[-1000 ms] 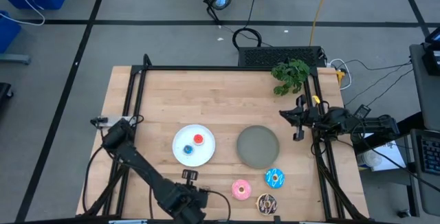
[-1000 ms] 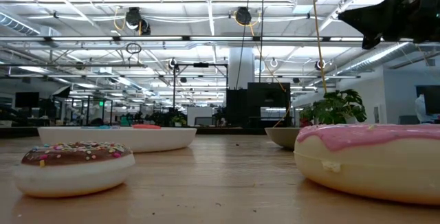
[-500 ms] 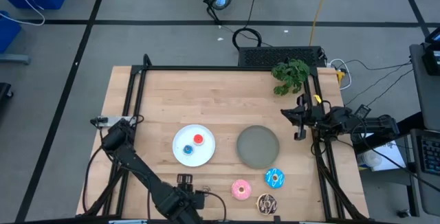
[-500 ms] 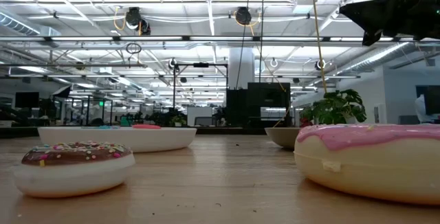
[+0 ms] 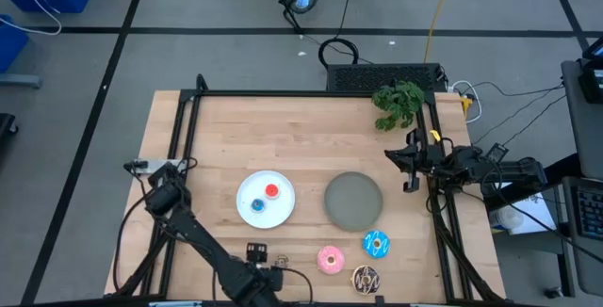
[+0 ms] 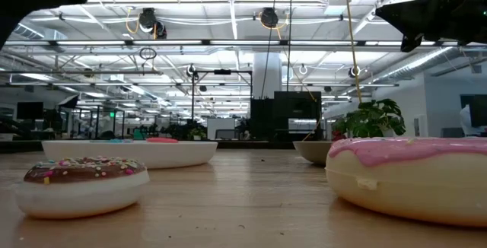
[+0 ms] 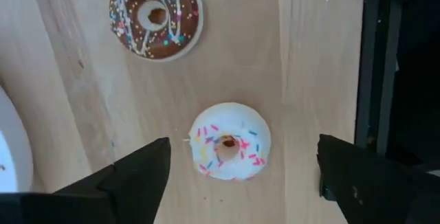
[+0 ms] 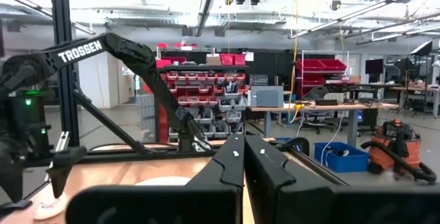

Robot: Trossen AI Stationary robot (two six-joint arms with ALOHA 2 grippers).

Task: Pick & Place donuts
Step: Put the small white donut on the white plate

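Observation:
Near the table's near edge lie a tiny white sprinkled donut [image 7: 229,141] and a tiny brown donut [image 7: 155,16], both flat on the wood. My left gripper [image 7: 244,179] hangs above the white one, open, one finger on each side and touching nothing; in the high view my left gripper [image 5: 268,258] is near the front edge. Tiny red [image 5: 272,191] and blue [image 5: 257,205] donuts lie on the white plate [image 5: 265,215]. The pink [image 5: 331,259], blue sprinkled [image 5: 376,244] and chocolate [image 5: 366,279] donuts lie at the front right. My right gripper [image 5: 407,161] waits shut at the right edge.
A grey plate [image 5: 353,201] sits right of the white plate. A potted plant [image 5: 398,103] stands at the far right corner. A black frame rail [image 7: 377,66] runs along the near edge, close to the tiny white donut. Bare wood lies across the far half.
My left arm has shifted a little toward the table's near edge, and a dark part of it now shows at the top left of the low view. The donuts and plates lie where they were.

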